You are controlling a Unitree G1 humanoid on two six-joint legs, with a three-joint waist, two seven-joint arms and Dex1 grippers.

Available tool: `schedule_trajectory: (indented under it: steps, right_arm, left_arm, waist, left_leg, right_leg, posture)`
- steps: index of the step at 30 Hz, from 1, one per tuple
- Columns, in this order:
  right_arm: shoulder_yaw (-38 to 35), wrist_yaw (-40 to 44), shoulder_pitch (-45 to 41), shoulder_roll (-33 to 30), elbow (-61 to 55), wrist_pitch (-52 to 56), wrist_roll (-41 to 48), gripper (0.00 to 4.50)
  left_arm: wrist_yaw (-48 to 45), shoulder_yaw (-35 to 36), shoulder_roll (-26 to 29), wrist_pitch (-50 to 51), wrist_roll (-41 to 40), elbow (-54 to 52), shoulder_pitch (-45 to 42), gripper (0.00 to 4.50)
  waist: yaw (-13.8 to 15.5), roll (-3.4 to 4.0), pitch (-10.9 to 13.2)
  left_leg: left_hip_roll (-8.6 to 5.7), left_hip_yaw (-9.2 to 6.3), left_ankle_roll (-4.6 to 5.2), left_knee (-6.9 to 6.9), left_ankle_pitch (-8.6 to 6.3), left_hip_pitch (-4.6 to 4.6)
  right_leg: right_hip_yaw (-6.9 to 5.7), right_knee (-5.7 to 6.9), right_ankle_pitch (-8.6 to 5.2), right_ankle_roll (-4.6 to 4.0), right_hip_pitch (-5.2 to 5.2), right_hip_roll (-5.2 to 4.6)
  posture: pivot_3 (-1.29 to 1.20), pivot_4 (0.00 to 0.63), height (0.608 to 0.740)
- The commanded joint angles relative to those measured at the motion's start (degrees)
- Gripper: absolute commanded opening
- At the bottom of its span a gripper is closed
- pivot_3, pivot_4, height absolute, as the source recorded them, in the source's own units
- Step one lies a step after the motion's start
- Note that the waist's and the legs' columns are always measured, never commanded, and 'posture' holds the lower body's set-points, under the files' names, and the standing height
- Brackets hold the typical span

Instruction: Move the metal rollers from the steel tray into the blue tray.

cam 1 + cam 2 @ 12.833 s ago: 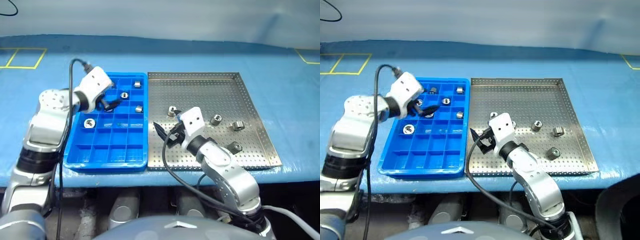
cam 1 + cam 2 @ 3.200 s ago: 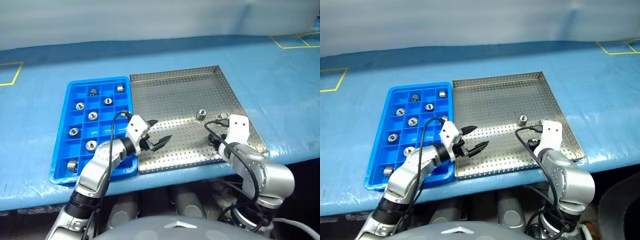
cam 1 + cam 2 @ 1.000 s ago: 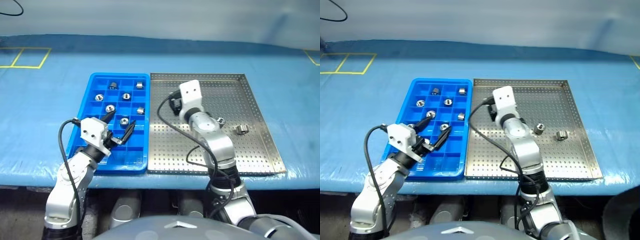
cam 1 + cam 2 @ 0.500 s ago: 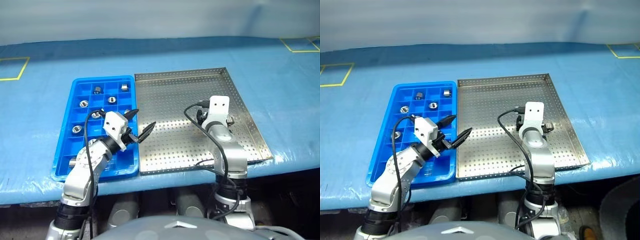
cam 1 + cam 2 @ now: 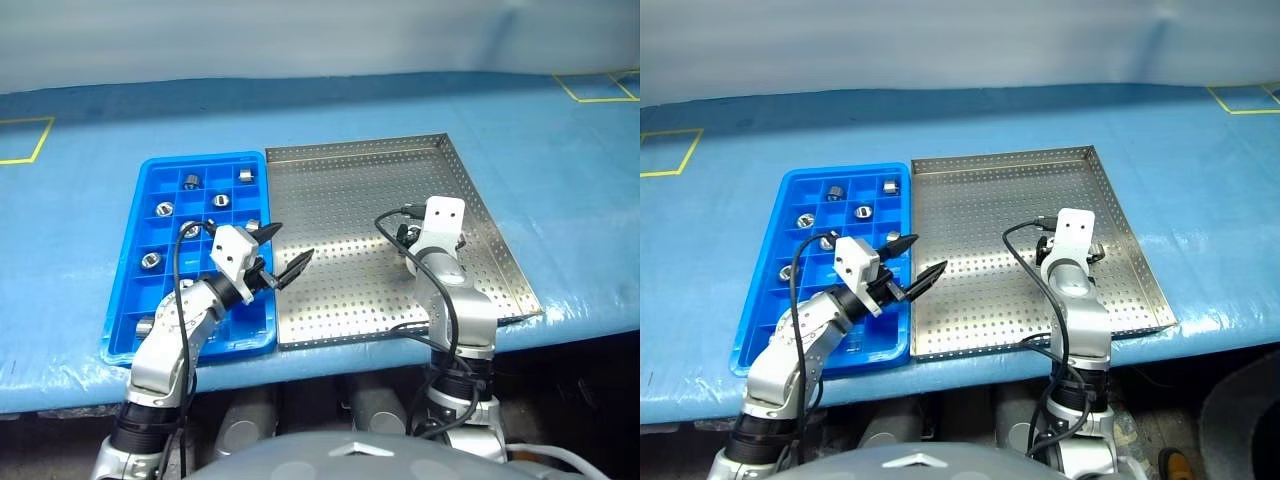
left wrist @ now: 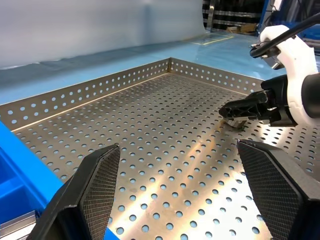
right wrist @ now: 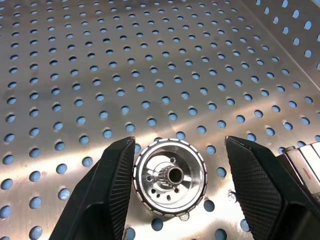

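In the right wrist view two metal rollers lie on the perforated floor of the steel tray [image 5: 350,190]. My right gripper [image 7: 180,145] is open and straddles one of them, one finger against its side and the other finger [image 7: 252,182] a little apart. The left wrist view shows that roller [image 6: 235,123] under the right fingers. My left gripper [image 5: 292,243] is open and empty, pointing across the seam between the steel tray and the blue tray [image 5: 205,157]. Several rollers [image 5: 165,209] sit in the blue tray's compartments.
Both trays lie side by side on a blue table covering [image 5: 80,200], close to its front edge. Yellow tape marks [image 5: 25,140] sit at the far left and far right corners. Black cables loop from both wrists.
The camera has shifted. Earlier my right gripper swung from the steel tray's left side down to a roller on its right side. My left gripper moved right, off the blue tray's middle.
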Motion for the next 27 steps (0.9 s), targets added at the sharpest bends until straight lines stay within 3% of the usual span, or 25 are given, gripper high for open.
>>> schedule_trajectory:
  steps: [1, 3, 6, 9, 17, 27]
  right_arm:
    - [0.3, -0.1, 0.2, 0.2, -0.2, -0.9, 0.5, 3.03]
    - [0.3, 0.0, 0.3, 0.3, 0.1, -0.9, 0.7, 3.03]
    - [0.2, 0.0, 0.3, 0.8, 0.0, -0.6, 1.1, 2.5]
    - [0.7, 0.3, -0.1, 0.7, -0.9, -0.2, 1.4, 1.7]
    - [7.5, 5.4, -3.4, -0.5, -8.0, 2.6, 3.5, 1.71]
    - [23.4, 15.6, -10.0, 1.0, -9.9, 5.7, 9.9, 1.71]
  left_arm:
    - [-0.9, -0.2, 0.4, -0.7, -0.5, -0.3, -0.4, 4.12]
    - [-1.1, -0.2, 0.4, -0.7, -0.5, -0.2, -0.2, 4.12]
    - [-1.8, -0.5, 0.9, -0.6, -0.4, -0.3, 0.0, 4.12]
    - [-1.8, -0.4, 0.9, -0.5, -0.3, -0.4, 0.3, 4.12]
    - [-0.6, 2.0, 1.3, -2.8, 0.0, -3.4, 3.1, 4.12]
    - [1.5, 11.1, 2.6, -10.1, -2.0, -11.0, 17.3, 4.12]
  waist:
    - [0.0, 0.0, 0.0]
    - [0.0, 0.0, 0.0]
    - [0.0, 0.01, 0.0]
    - [0.0, 0.01, 0.0]
    - [0.0, 0.05, 0.0]
    - [2.4, 0.06, 0.0]
  left_leg:
    - [0.0, 0.0, 0.0, 0.0, 0.0, 0.0]
    - [0.0, 0.0, 0.0, 0.0, 0.0, 0.0]
    - [0.0, 0.0, 0.0, 0.0, 0.0, 0.0]
    - [0.0, 0.0, 0.0, 0.0, 0.0, 0.0]
    - [0.01, 0.0, 0.0, 0.0, 0.0, 0.0]
    - [0.02, -0.1, -0.01, -0.08, -0.01, 0.0]
  right_leg:
    - [0.0, 0.0, 0.0, 0.0, 0.0, 0.0]
    - [0.0, 0.0, 0.0, 0.01, 0.0, 0.0]
    - [0.0, 0.0, 0.01, 0.01, 0.0, 0.0]
    - [0.0, 0.0, 0.01, 0.01, 0.0, 0.0]
    - [0.01, 0.02, 0.0, 0.01, -0.02, 0.0]
    - [-0.09, 0.02, -0.05, -0.08, -0.07, -0.1]
  posture:
    - [-0.07, 0.15, 0.74]
    - [-0.07, 0.15, 0.74]
    - [-0.07, 0.15, 0.74]
    - [-0.07, 0.15, 0.74]
    - [0.0, 0.15, 0.74]
    - [0.14, 0.15, 0.74]
